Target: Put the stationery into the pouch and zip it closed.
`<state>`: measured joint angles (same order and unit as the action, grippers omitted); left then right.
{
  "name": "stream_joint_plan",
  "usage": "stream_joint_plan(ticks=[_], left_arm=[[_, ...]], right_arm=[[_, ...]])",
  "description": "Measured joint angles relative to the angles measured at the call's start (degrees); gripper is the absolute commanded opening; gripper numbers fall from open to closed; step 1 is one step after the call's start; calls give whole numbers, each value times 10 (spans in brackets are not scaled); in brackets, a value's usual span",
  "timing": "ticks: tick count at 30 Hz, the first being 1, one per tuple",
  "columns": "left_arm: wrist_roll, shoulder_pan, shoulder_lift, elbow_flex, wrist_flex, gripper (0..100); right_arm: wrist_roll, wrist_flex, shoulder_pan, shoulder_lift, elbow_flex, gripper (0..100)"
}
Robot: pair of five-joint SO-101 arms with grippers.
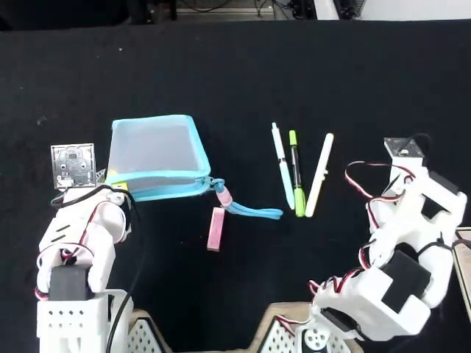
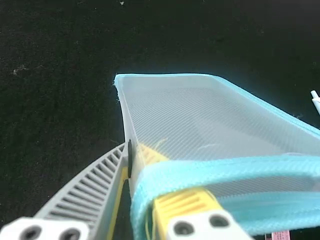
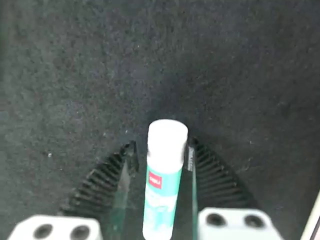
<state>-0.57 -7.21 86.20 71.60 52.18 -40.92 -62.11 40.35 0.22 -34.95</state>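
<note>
A translucent pouch (image 1: 154,151) with light-blue trim lies at the left of the black table. My left gripper (image 1: 118,190) is at its near left corner. The left wrist view shows this gripper (image 2: 136,156) shut on the pouch's blue edge (image 2: 210,170), with the yellow finger (image 2: 182,205) under the trim and the grey finger (image 2: 92,197) outside. My right gripper (image 3: 160,150) is part open around a glue stick (image 3: 162,180) with a white cap, just above the table. Two white pens (image 1: 282,165) (image 1: 319,174), a green highlighter (image 1: 296,173) and a pink eraser (image 1: 215,229) lie loose.
The pouch's blue zip strap (image 1: 254,212) with a pink tab (image 1: 223,195) trails toward the pens. The right arm (image 1: 412,220) stands at the right edge of the table, right of the pens. The black cloth stretches far behind the pouch and pens.
</note>
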Motion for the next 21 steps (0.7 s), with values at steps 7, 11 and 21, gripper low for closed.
stream_joint_plan(ticks=[7, 11, 21], left_arm=[[0, 0, 0, 0, 0, 30], [0, 0, 0, 0, 0, 30], [0, 0, 0, 0, 0, 30]], right_arm=[[-17, -25, 0, 0, 2, 152], [-17, 0, 0, 0, 2, 152], [-17, 13, 2, 68, 39, 82]])
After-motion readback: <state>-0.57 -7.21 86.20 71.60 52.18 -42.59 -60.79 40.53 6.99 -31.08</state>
